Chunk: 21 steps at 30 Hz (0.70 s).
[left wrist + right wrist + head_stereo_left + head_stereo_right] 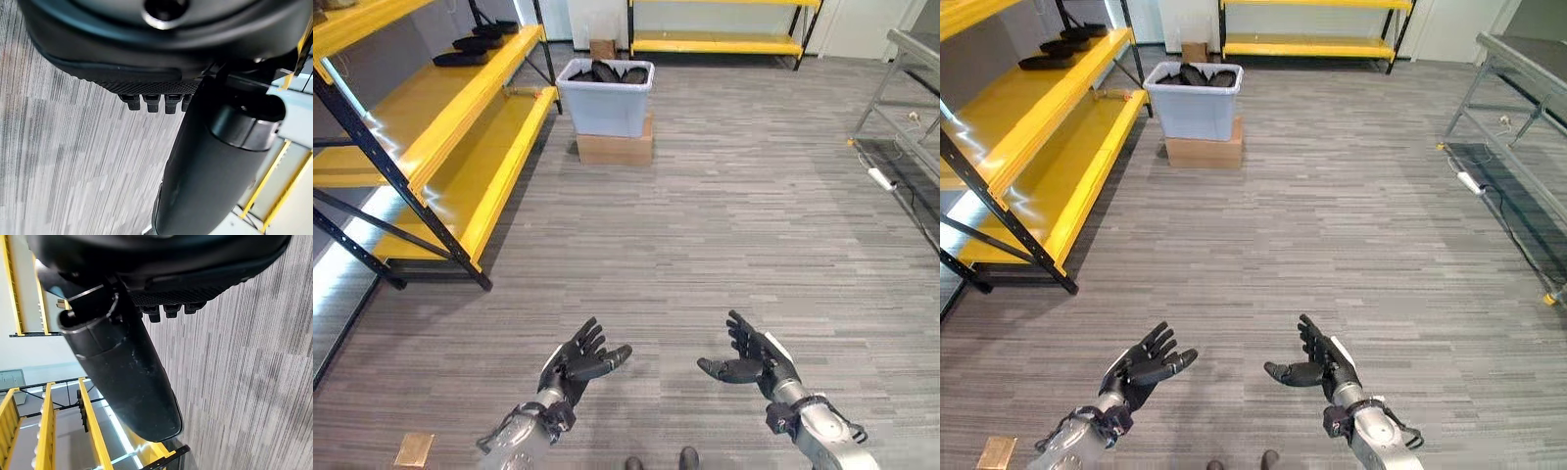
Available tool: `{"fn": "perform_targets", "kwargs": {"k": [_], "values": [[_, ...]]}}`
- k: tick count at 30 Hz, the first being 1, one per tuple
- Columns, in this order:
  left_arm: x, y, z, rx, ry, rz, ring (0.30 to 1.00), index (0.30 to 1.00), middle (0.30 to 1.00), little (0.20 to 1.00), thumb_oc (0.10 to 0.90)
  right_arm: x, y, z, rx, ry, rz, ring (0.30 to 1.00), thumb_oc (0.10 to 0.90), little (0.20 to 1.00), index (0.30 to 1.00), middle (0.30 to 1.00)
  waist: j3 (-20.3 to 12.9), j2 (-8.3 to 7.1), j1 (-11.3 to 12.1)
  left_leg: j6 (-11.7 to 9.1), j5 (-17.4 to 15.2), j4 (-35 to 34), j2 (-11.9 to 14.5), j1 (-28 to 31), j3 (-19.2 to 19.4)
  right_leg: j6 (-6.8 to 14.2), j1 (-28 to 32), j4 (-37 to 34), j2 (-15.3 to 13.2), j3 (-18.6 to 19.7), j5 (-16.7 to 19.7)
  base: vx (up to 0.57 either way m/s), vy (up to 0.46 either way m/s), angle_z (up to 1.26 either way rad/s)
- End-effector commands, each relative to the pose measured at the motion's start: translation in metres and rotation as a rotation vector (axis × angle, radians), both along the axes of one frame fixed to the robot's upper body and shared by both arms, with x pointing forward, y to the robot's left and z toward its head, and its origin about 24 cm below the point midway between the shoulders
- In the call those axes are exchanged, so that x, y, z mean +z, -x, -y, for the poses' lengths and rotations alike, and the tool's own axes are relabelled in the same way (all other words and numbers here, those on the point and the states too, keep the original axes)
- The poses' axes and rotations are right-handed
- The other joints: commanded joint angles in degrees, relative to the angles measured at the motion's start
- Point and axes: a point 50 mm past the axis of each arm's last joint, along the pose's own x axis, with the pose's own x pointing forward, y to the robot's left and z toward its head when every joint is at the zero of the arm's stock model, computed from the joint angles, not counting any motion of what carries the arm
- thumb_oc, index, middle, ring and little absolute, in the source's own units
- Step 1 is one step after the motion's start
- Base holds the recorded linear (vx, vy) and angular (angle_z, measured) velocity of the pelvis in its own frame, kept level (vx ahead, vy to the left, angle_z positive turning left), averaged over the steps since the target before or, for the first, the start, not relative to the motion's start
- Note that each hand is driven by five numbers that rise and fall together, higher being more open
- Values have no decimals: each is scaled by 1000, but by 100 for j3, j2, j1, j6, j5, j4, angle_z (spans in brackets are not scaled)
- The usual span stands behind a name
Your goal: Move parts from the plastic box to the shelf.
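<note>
Left eye view: dark parts [607,71] piled in the pale plastic box [605,108], which sits on a cardboard box [615,149] on the grey floor [705,225], far side of the room, just beside the end of the yellow shelf [460,127]. More dark parts [475,44] already lie on the shelf's middle level, upper left. Second yellow rack [715,43] by the back wall; metal table frame [911,108] at right. Small metal plate [413,450] on floor, bottom left. Left hand [579,360] and right hand [752,360] low in front, well apart from box and shelf, palms facing each other, fingers spread and relaxed, both empty.
</note>
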Motion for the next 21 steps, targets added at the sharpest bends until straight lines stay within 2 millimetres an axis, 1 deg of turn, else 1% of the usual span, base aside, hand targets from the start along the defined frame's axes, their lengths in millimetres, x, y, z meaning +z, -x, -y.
{"fn": "perform_targets", "kwargs": {"k": [1, 2, 3, 4, 5, 6, 7, 8, 9, 10, 12, 13, 16, 17, 19, 21], "values": [[31, -13, -4, -15, -11, 191, 1000, 1000, 1000, 1000, 900, 51, -25, -15, 90, -15, 313, 1000, 900, 1000, 1000, 1000, -210, 68, 69, -260, -421, -102, 104, 315, -279, 305, 118, 589, -413, -221, 1013, 134, 61, -37], [31, -12, -3, -14, -5, 191, 1000, 1000, 1000, 1000, 900, 51, -24, -15, 98, -6, 320, 1000, 900, 1000, 1000, 1000, -181, 28, 35, -269, -477, -102, 53, 397, -310, 324, 44, 342, -360, -212, 1019, 261, -74, -39], [32, -11, -2, -23, 8, 186, 1000, 1000, 1000, 1000, 900, 53, -22, -11, 103, 0, 334, 1000, 900, 1000, 1000, 1000, -186, -13, -65, -306, -538, -102, 13, 504, -446, 263, -84, -538, -145, -90, 1013, 351, -172, -21], [32, -12, 0, -31, 27, 177, 1000, 1000, 1000, 1000, 900, 53, -21, -9, 100, 2, 342, 1000, 900, 1000, 1000, 1000, -169, -43, -136, -345, -574, -102, -7, 592, -581, 244, -116, -1264, -75, 12, 1033, 502, -280, 28], [32, -13, 5, -36, 64, 165, 1000, 1000, 1000, 1000, 900, 52, -21, -7, 88, -24, 342, 1000, 900, 1000, 1000, 1000, -133, -57, -176, -416, -638, -102, 4, 737, -718, 275, -181, -2154, -178, 70, 1251, 400, -234, 50], [32, -13, 6, -38, 63, 168, 1000, 1000, 1000, 1000, 900, 52, -21, -7, 85, -30, 340, 1000, 900, 1000, 1000, 1000, -126, -57, -183, -428, -661, -102, 11, 768, -737, 285, -208, -2328, -206, 85, 1292, 426, -242, 57], [32, -12, 8, -51, 54, 183, 1000, 1000, 1000, 1000, 900, 51, -20, -6, 74, -41, 338, 1000, 900, 1000, 1000, 1000, -113, -51, -197, -460, -717, -102, 29, 844, -783, 318, -317, -2704, -275, 131, 1365, 330, -182, 26], [32, -10, 9, -70, 54, 192, 1000, 1000, 1000, 1000, 900, 51, -17, -3, 66, -41, 337, 1000, 900, 1000, 1000, 1000, -103, -31, -213, -485, -756, -102, 64, 900, -825, 328, -345, -2910, -274, 179, 1343, 402, -209, 26], [31, -8, 12, -86, 57, 197, 1000, 1000, 1000, 1000, 900, 51, -15, 0, 56, -40, 334, 1000, 900, 1000, 1000, 1000, -105, -32, -235, -497, -787, -102, 84, 945, -869, 315, -255, -3093, -247, 263, 1269, 477, -211, 47], [31, -5, 16, -107, 63, 199, 1000, 1000, 1000, 1000, 900, 50, -11, 3, 44, -40, 326, 1000, 900, 1000, 1000, 1000, -145, -65, -286, -506, -847, -78, 78, 1004, -950, 307, 16, -3354, -191, 445, 1244, 439, -176, 64], [30, -3, 21, -121, 68, 194, 1000, 1000, 1000, 1000, 900, 49, -9, 3, 40, -27, 314, 1000, 900, 1000, 1000, 1000, -209, -113, -331, -522, -965, 41, 53, 1039, -991, 282, 225, -3316, -194, 605, 1291, 509, -200, 98], [28, -1, 23, -128, 79, 177, 1000, 1000, 1000, 1000, 900, 48, -10, 0, 42, -24, 310, 1000, 900, 1000, 1000, 1000, -250, -133, -321, -540, -1056, 83, 67, 1103, -932, 268, 259, -3061, -212, 554, 1291, 562, -245, 77], [26, 2, 24, -122, 83, 155, 1000, 1000, 1000, 1000, 900, 49, -12, -3, 48, -18, 303, 1000, 900, 1000, 1000, 1000, -315, -119, -353, -588, -1121, 147, 161, 1177, -879, 124, 329, -2731, -52, 561, 1054, 461, -226, 36], [24, 4, 25, -111, 90, 143, 1000, 1000, 1000, 1000, 900, 49, -13, -3, 57, -3, 301, 1000, 900, 1000, 1000, 1000, -350, -117, -360, -655, -1125, 287, 236, 1151, -811, 23, 426, -2688, 11, 526, 915, 424, -226, 12], [24, 5, 25, -118, 98, 146, 1000, 1000, 1000, 1000, 900, 51, -13, -2, 58, 0, 302, 1000, 900, 1000, 1000, 1000, -370, -112, -349, -710, -1043, 369, 296, 1100, -771, -28, 482, -2728, 39, 492, 863, 306, -182, -9], [25, 6, 25, -118, 101, 149, 1000, 1000, 1000, 1000, 900, 52, -14, 0, 53, 8, 306, 1000, 900, 1000, 1000, 1000, -384, -91, -333, -795, -801, 518, 395, 981, -741, -99, 554, -2787, 103, 467, 794, 220, -148, -3]]}}
